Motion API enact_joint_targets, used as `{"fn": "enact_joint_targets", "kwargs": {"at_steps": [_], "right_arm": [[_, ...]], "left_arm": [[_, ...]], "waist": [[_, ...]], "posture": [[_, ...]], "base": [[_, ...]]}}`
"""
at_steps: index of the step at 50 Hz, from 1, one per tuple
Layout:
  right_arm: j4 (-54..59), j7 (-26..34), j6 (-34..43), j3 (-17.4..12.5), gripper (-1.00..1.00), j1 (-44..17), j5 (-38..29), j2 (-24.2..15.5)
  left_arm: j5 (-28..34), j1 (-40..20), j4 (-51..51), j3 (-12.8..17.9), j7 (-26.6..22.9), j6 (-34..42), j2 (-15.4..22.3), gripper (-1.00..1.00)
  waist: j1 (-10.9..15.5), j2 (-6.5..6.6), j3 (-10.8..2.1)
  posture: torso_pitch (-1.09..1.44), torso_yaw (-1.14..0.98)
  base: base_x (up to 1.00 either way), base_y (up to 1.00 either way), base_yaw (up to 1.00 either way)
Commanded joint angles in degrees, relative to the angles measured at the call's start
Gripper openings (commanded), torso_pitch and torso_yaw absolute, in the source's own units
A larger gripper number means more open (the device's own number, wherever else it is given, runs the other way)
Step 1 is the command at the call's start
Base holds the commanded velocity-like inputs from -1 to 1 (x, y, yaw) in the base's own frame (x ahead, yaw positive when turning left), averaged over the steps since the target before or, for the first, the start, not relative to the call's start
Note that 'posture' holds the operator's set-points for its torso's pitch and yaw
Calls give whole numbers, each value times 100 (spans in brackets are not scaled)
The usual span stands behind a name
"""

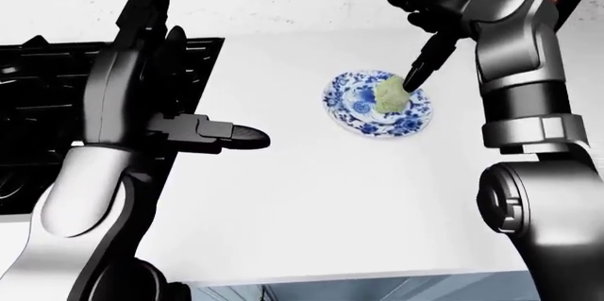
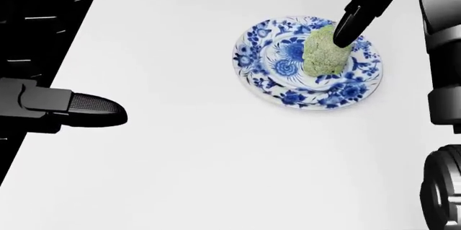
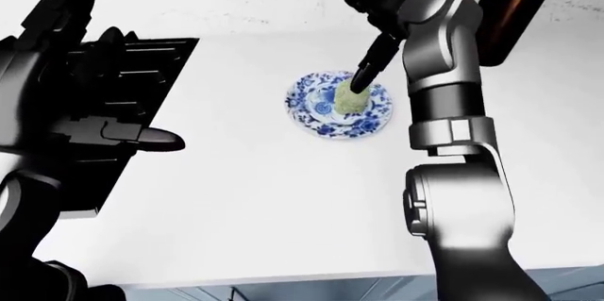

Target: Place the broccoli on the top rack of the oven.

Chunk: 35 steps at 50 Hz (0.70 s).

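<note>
The right robot hand (image 1: 427, 39), most fingers curled and gripping nothing, reaches one fingertip down onto the broccoli (image 2: 326, 51) on a blue-patterned plate (image 2: 266, 70) on the white tabletop (image 2: 216, 159), while the open, empty left robot hand (image 1: 203, 131) hovers well apart beside the stove (image 1: 37, 103).

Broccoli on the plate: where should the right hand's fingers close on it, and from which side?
Grip the broccoli across its bulky green body, coming down from above. It sits as a rounded lump on the shallow blue-patterned plate, so a side approach would likely meet the rim. One right-hand finger already points down onto its top right edge; the others would need to wrap the opposite side.
</note>
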Motion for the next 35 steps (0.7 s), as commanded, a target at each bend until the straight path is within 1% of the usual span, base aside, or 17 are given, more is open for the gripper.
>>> {"fn": "enact_joint_targets", "kwargs": {"at_steps": [1,9,20,26,29,35], "right_arm": [[-176,-134,-97,-51,100,-160,9,-32],[-114,-347,-173,-37,100,188,69,106],[-209,-428,-143,-14,100,641,158,249],[-270,-517,-75,-50,100,713,258,321],[-113,-800,-33,-133,100,624,411,322],[-110,-942,29,-83,100,672,566,308]], "left_arm": [[20,-133,-81,44,20,-181,50,100],[-10,-77,-123,67,27,-171,47,100],[10,25,-159,32,13,-217,39,100],[23,-23,-132,42,-3,-187,60,100],[25,-22,-149,43,-7,-163,73,100],[35,-17,-154,36,-17,-165,62,100]], "waist": [[1,-8,-160],[0,-15,-186],[1,-17,-212],[2,-17,-212],[5,-22,-208],[13,-31,-208]], "posture": [[0,0],[0,0],[0,0],[0,0],[0,0],[0,0]], "base": [[0,0,0],[0,0,0],[0,0,0],[0,0,0],[0,0,0],[0,0,0]]}}
